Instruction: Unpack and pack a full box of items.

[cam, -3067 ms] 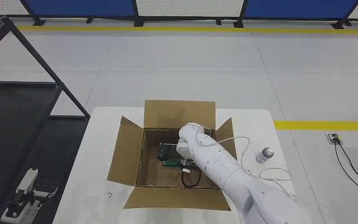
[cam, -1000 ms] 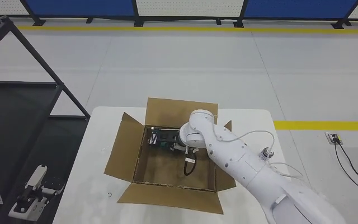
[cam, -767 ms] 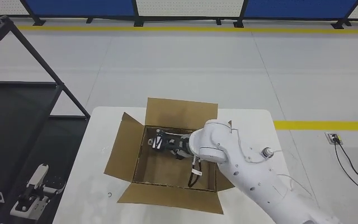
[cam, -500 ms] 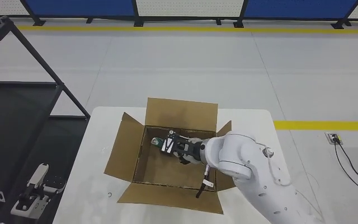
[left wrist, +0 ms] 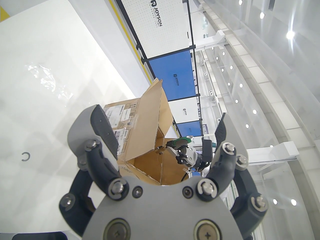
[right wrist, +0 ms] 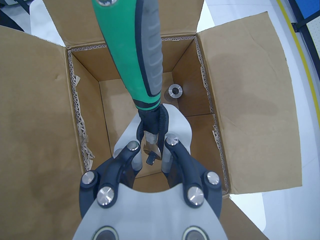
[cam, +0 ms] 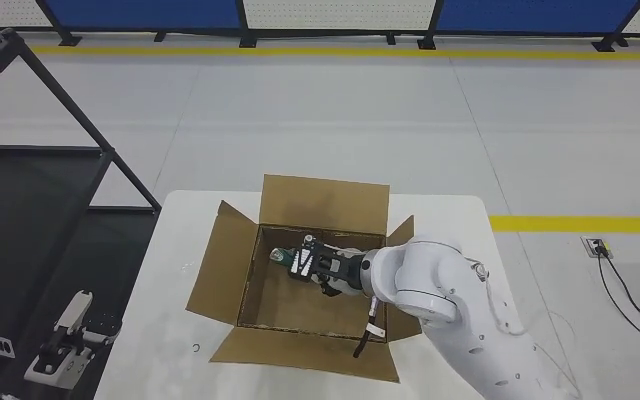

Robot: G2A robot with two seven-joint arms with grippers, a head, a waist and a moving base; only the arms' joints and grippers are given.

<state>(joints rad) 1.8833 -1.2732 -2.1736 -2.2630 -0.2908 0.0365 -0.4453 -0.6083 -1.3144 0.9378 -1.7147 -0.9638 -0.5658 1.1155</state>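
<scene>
The robot's right hand (right wrist: 150, 143) is clamped on the dark end of a green-and-grey handled tool (right wrist: 140, 38), holding it above the open top of a cardboard box (right wrist: 240, 76) that sits with all four flaps spread on a white tabletop (cam: 170, 290). In the top view the tool (cam: 290, 260) hangs over the back half of the box (cam: 320, 200), with the hand (cam: 318, 265) just beside it. Inside, a small metal cylinder (right wrist: 175, 91) stands upright in a far corner. The left hand (left wrist: 162, 123) is spread wide with nothing in it, well apart from the box (left wrist: 147, 126), at the tabletop's (left wrist: 37, 51) edge.
</scene>
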